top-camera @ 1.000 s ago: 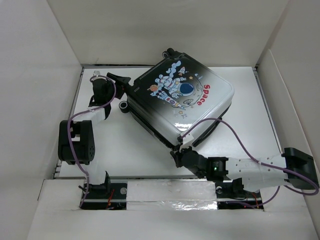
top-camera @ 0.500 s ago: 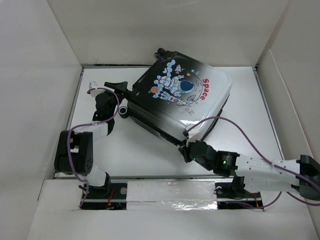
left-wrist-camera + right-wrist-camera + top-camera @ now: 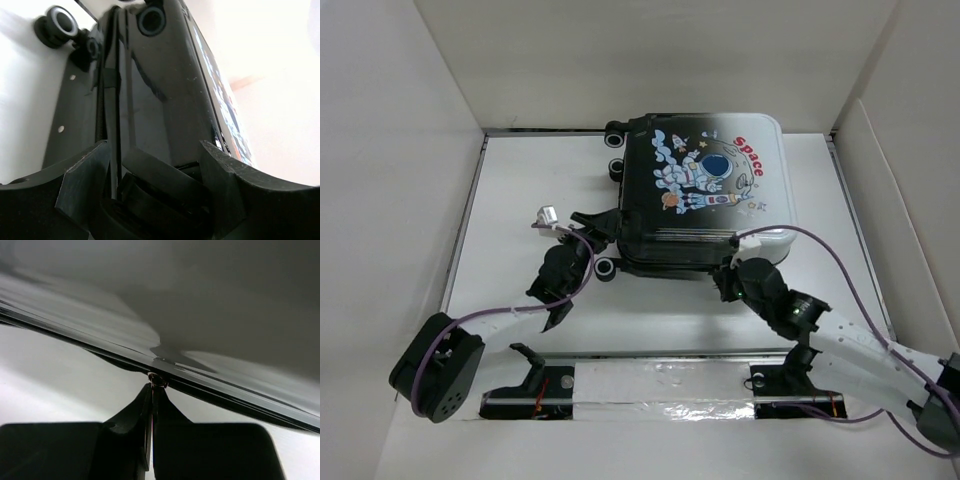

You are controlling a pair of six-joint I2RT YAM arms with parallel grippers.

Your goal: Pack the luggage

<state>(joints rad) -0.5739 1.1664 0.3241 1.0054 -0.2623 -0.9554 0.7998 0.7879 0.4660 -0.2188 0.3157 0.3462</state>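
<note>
Black-to-white luggage [image 3: 705,190] lies closed, print up, at far centre of the table [image 3: 510,200]. Left gripper [image 3: 155,152] — fingers spread wide, straddling its near-left wheel-side edge. Right gripper [image 3: 153,387] — fingers pinched together at the near-right seam.

The luggage [image 3: 705,190] has a glossy shell fading from black on one side to white on the other, printed with a blue-and-white cartoon astronaut, pale clouds and red "Space" lettering. Its wheels [image 3: 607,267] are black with lighter hubs. My left gripper [image 3: 152,160] and right gripper [image 3: 152,390] are black, my cables [image 3: 840,255] purple and the table [image 3: 530,180] white.
</note>
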